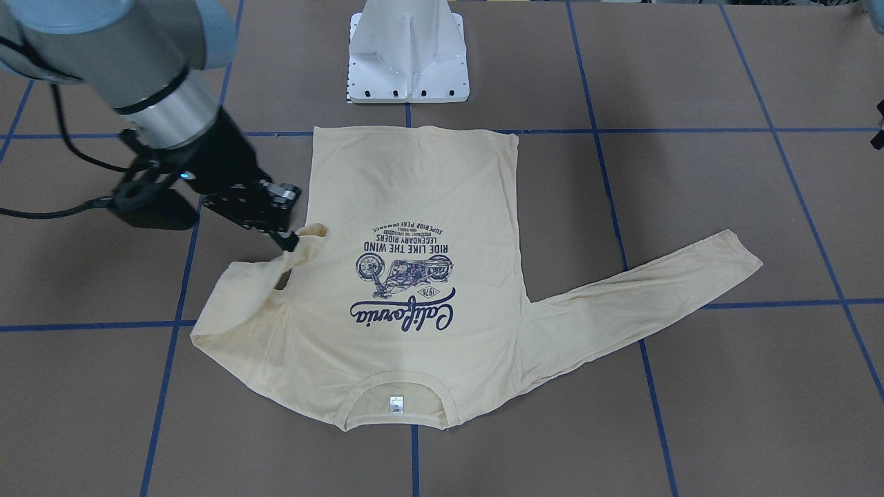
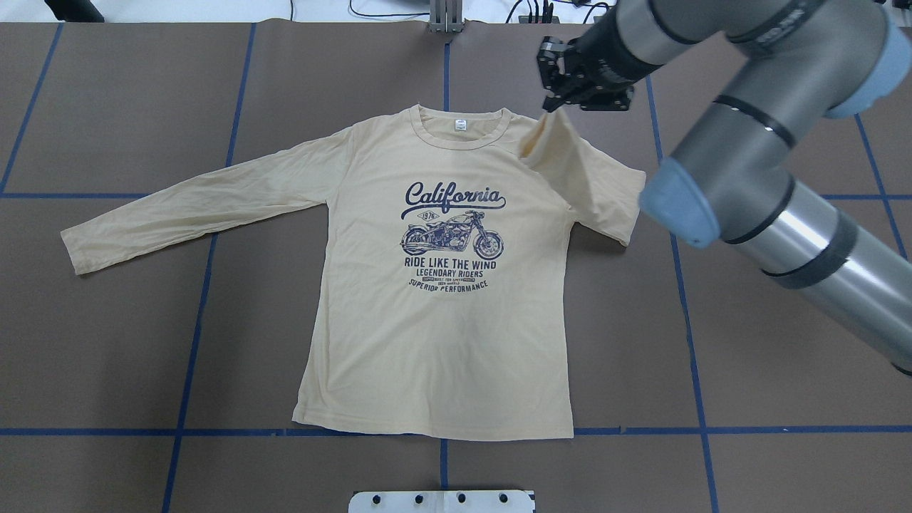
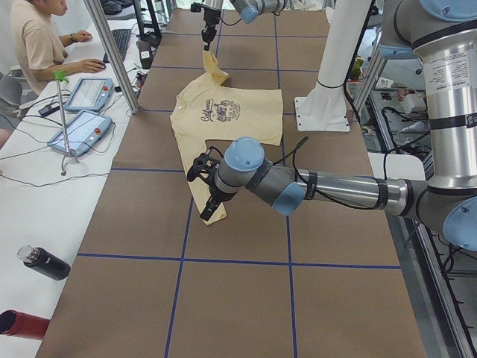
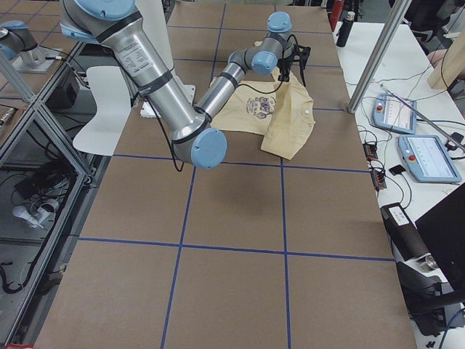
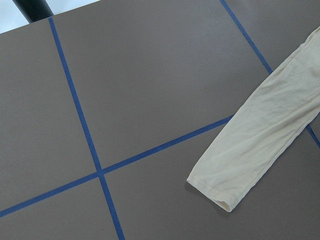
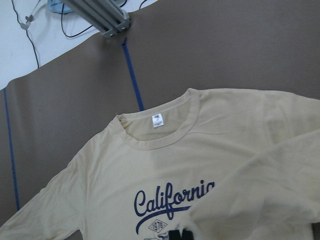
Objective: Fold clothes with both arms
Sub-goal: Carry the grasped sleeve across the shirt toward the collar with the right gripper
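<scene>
The cream-yellow T-shirt (image 2: 442,335) lies flat and print-up on the brown table, collar and white tag (image 2: 461,125) on the far side. My right gripper (image 2: 553,107) is shut on the end of the shirt's left sleeve (image 2: 570,160) and holds it lifted beside the collar; it also shows in the front view (image 1: 293,240). The other sleeve (image 2: 199,203) lies stretched out flat. My left gripper (image 3: 206,211) hovers over that sleeve's cuff (image 5: 220,185); it is open.
The white pedestal base (image 2: 442,501) stands at the table's near edge. Blue tape lines (image 2: 206,285) cross the table. An aluminium post (image 3: 112,56), tablets (image 3: 78,130) and a seated operator (image 3: 33,37) are along the far side.
</scene>
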Controlling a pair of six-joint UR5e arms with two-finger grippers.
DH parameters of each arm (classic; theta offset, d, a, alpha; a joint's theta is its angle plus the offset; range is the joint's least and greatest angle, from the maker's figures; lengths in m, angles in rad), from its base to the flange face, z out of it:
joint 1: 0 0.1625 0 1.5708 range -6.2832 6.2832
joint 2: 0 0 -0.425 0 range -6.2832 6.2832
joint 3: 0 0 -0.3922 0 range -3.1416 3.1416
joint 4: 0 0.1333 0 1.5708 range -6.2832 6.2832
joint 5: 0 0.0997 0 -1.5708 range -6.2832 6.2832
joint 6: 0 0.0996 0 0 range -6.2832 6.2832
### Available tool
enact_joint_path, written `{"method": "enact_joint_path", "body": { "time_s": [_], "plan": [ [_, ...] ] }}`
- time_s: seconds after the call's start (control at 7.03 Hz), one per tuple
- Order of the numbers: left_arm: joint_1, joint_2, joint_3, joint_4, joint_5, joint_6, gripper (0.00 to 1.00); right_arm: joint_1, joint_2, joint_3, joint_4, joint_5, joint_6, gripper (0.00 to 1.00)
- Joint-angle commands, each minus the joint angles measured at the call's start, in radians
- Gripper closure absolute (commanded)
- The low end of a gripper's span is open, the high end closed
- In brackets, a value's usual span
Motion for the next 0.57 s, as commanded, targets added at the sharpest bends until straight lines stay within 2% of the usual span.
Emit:
{"method": "enact_joint_path", "body": {
  "time_s": [0.0, 0.14, 0.28, 0.43],
  "plan": [
    [0.0, 0.001, 0.0, -0.001, 0.0, 0.0, 0.01, -0.186, 0.2, -0.233, 0.077, -0.279, 0.015, 1.0],
    [0.0, 0.001, 0.0, -0.001, 0.0, 0.0, 0.01, -0.234, 0.287, -0.409, 0.192, -0.347, 0.021, 1.0],
    [0.0, 0.001, 0.0, -0.001, 0.0, 0.0, 0.01, -0.261, 0.39, -0.605, 0.316, -0.36, 0.031, 1.0],
    [0.0, 0.001, 0.0, -0.001, 0.0, 0.0, 0.01, -0.274, 0.427, -0.659, 0.34, -0.372, 0.034, 1.0]
  ]
}}
